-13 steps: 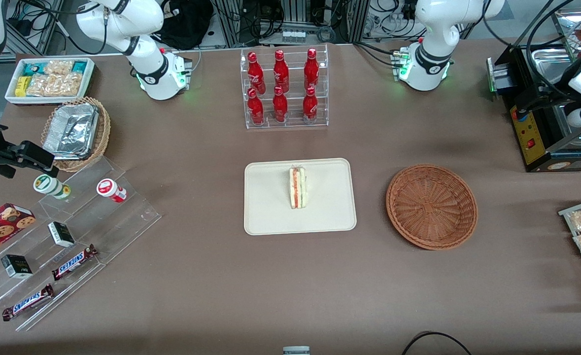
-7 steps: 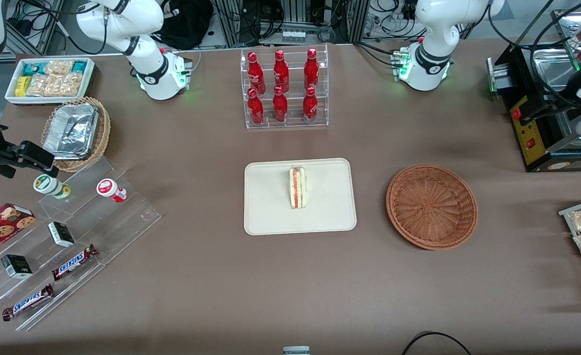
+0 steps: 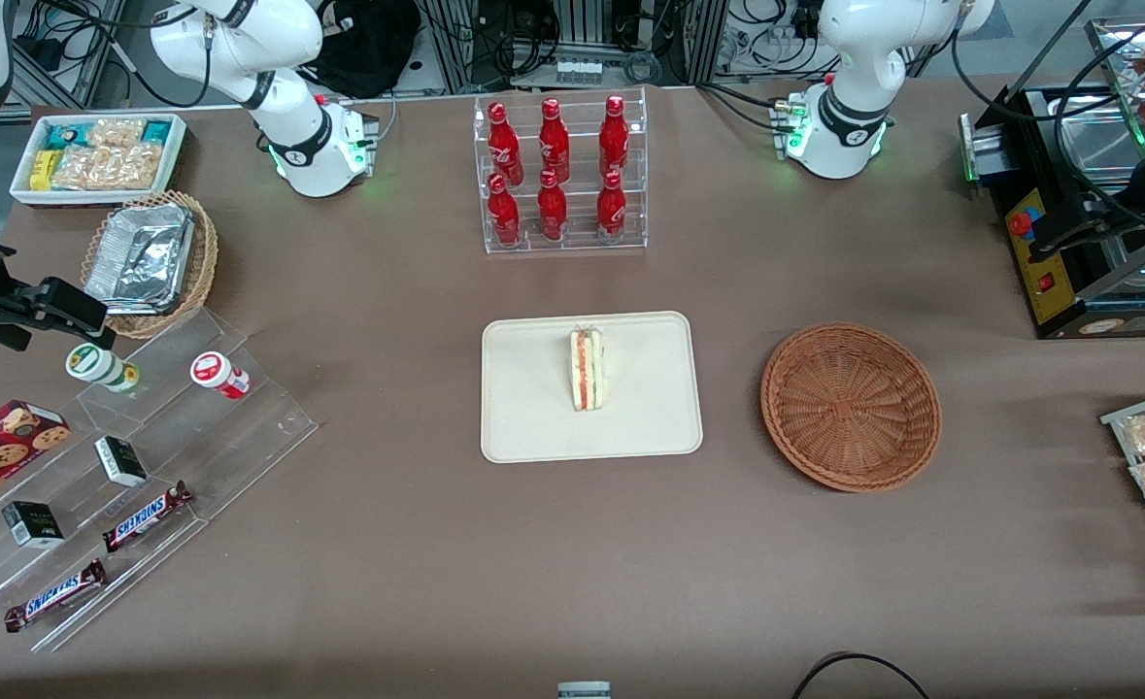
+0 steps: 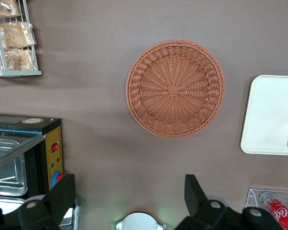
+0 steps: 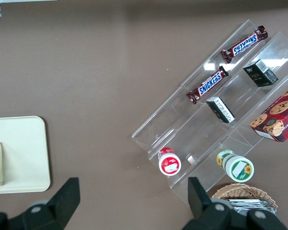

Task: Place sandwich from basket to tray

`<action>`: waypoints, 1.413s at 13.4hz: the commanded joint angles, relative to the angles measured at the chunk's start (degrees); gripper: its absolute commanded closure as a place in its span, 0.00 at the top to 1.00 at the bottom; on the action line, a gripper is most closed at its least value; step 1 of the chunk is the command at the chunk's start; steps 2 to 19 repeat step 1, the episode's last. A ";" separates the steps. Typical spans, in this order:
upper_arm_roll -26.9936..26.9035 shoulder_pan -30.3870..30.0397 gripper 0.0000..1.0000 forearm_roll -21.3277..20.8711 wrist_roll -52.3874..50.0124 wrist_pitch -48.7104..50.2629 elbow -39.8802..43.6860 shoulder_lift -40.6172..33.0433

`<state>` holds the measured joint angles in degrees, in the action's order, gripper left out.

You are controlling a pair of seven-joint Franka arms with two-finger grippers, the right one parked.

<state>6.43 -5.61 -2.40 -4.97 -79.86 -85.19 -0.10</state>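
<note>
The flat cream-beige rectangular tray (image 3: 591, 386) on the brown worktop (image 3: 417, 544) carries the triangular white-bread sandwich (image 3: 587, 370), while the round reddish-brown wicker basket (image 3: 851, 406) beside it is empty; the placement reads as complete. Over the last second the hand (image 4: 129, 191), fingers spread and holding nothing, has withdrawn farther toward the working arm's end, high above the basket.

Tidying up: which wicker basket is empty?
The reddish-brown basket beside the tray; the lighter basket holds foil containers. The gripper hangs open above.
</note>
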 commanded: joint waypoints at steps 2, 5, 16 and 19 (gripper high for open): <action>0.51 -0.89 1.00 0.81 -0.40 1.46 1.26 -0.25; 0.51 -0.89 1.00 0.81 -0.40 1.46 1.26 -0.25; 0.51 -0.89 1.00 0.81 -0.40 1.46 1.26 -0.25; 0.51 -0.89 1.00 0.81 -0.40 1.46 1.26 -0.25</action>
